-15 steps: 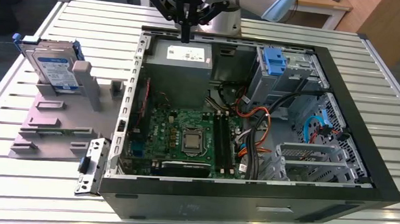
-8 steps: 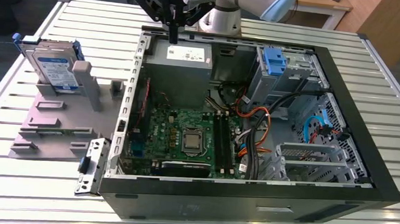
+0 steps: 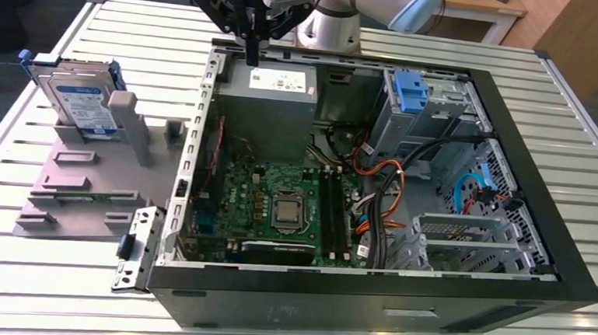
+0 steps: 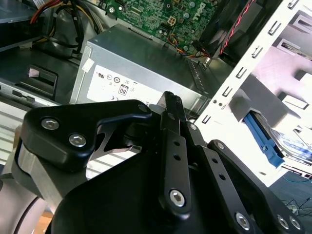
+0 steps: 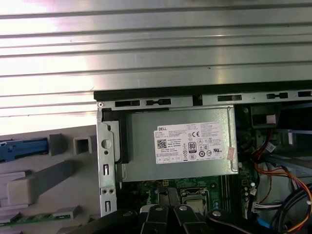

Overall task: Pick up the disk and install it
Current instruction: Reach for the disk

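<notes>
While the disk (image 3: 80, 98) is stood upright in a grey holder (image 3: 80, 181) at the exterior view's upper left, outside the computer case (image 3: 533, 158), the gripper (image 3: 252, 56) is seen at the top centre of that view, well apart from it. The fingers are pressed together and nothing is pinched between them. This is confirmed in the second wrist view, where the two black fingers (image 4: 171, 112) are laid flush against each other.

The fingertips are pointed downward and held near the case's back rim, by the grey power-supply box (image 3: 270, 96) with its white sticker. That box is also seen in the first wrist view (image 5: 175, 141).

The disk's blue-and-white label is turned toward the exterior camera, and blue rails are fitted along its edges. The holder is set on a slatted metal table (image 3: 22, 275), just beside the case's left wall.

Inside the opened case, a green motherboard (image 3: 276, 205) is seen at lower centre, a drive cage with a blue tab (image 3: 412, 96) at upper right, and orange and black cables (image 3: 381, 180) between them.
</notes>
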Action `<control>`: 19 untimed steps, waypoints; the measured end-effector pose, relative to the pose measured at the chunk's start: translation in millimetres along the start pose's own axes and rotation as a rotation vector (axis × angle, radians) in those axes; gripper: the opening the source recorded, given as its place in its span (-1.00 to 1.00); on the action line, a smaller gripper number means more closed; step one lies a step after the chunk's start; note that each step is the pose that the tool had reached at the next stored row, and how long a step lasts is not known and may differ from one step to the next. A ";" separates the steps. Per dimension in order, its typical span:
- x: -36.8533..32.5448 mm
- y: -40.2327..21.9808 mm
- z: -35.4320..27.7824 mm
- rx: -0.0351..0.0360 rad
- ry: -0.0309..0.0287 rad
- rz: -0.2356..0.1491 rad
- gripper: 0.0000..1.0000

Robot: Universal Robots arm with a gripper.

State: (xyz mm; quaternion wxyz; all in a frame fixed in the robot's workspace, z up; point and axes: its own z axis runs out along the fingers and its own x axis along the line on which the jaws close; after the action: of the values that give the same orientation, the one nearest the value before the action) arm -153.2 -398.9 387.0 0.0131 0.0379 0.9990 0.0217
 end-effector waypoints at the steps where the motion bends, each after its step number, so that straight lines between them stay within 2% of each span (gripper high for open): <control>1: 0.2 0.0 0.0 0.0000 0.0000 0.000 -0.79; 19: 3.6 -0.3 0.1 -0.0001 0.0000 0.000 -0.79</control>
State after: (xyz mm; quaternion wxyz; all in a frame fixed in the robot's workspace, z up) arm -156.8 -398.9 386.7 0.0131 0.0379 0.9990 0.0217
